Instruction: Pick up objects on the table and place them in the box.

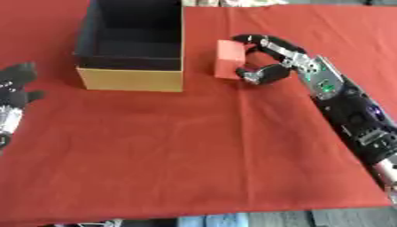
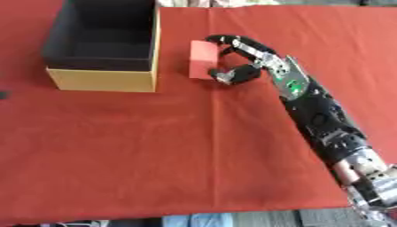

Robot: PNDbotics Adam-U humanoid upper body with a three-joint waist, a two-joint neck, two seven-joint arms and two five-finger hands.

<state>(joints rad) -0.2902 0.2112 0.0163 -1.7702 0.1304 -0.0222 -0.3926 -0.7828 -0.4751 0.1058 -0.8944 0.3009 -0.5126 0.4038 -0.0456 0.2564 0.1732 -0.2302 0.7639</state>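
Two hands show, and only the right hand (image 1: pixel 273 60) is at work. Its fingers (image 1: pixel 263 42) curve over the top of a red block (image 1: pixel 229 60), while the thumb (image 1: pixel 260 73) curls in from below toward the block's lower right edge, so the block sits in the crook between them. The tips appear to touch the block's right face, though whether they press on it cannot be made out. The block stands on the red tablecloth (image 1: pixel 194 146), directly to the left of the fingertips.

Further left from the fingers, past the block and just apart from it, sits the box (image 1: pixel 132 77), open at the top, with a dark interior and tan outer walls. Nothing can be seen lying inside it. The block is outside the box, beside its right wall.

Back from the fingers, the right forearm (image 2: pixel 325 124) runs down and to the right across the cloth toward the lower right corner, black with a silver joint near the edge.

Well away from the working fingers, at the left edge of the left eye view, the left hand (image 1: pixel 12 99) rests idle with its fingers pointing right and relaxed, holding nothing.
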